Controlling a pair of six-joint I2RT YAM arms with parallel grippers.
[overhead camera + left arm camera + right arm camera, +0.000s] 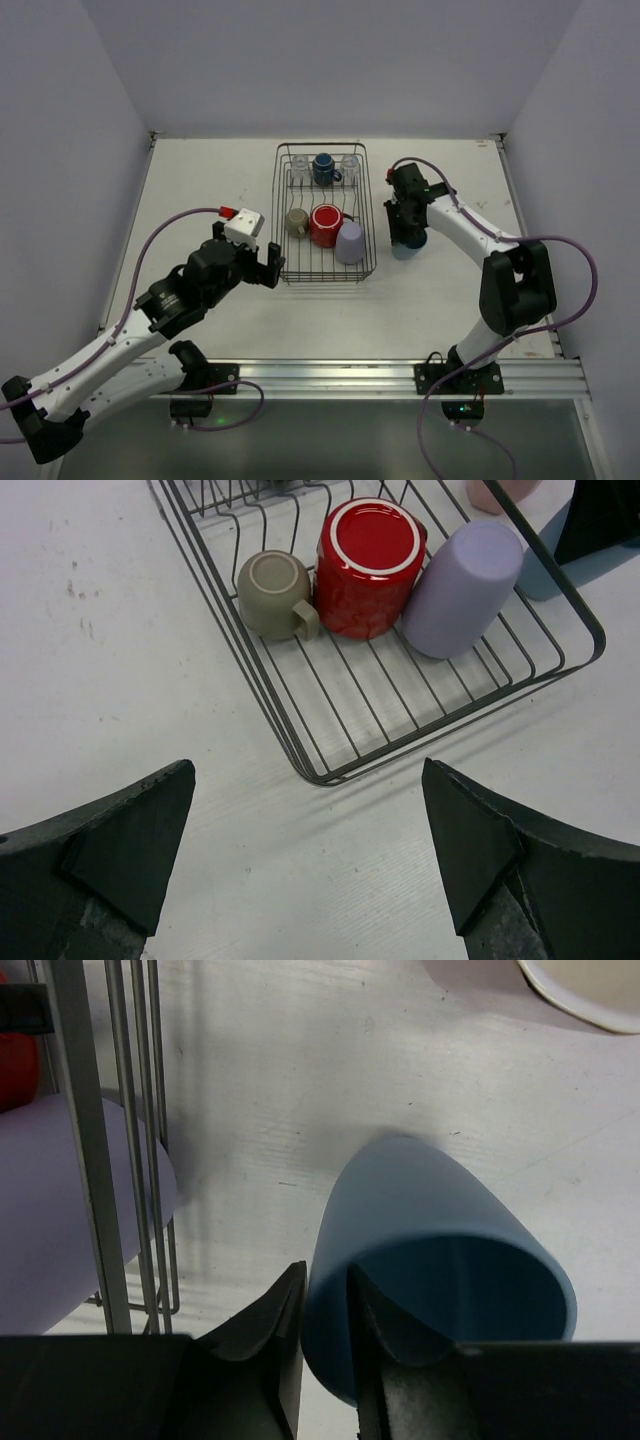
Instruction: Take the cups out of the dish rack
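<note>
The dark wire dish rack [279, 215] stands mid-table. In it are an olive-green mug [297, 222], a red mug [326, 224], a lavender tumbler [350, 242], a dark blue mug [324, 168] and two clear glasses [299, 163] at the back. My right gripper [325, 1280] is shut on the wall of a light blue cup [430, 1210], one finger inside and one outside, just right of the rack [90, 1140]. My left gripper [268, 265] is open and empty at the rack's front left corner [310, 772]. The left wrist view also shows the olive mug [272, 590], red mug [368, 565] and lavender tumbler [460, 585].
A pale pink cup [585, 990] stands on the table beyond the light blue cup, right of the rack; its edge shows in the left wrist view [500, 492]. Grey walls enclose the table on three sides. A metal rail [330, 378] runs along the near edge.
</note>
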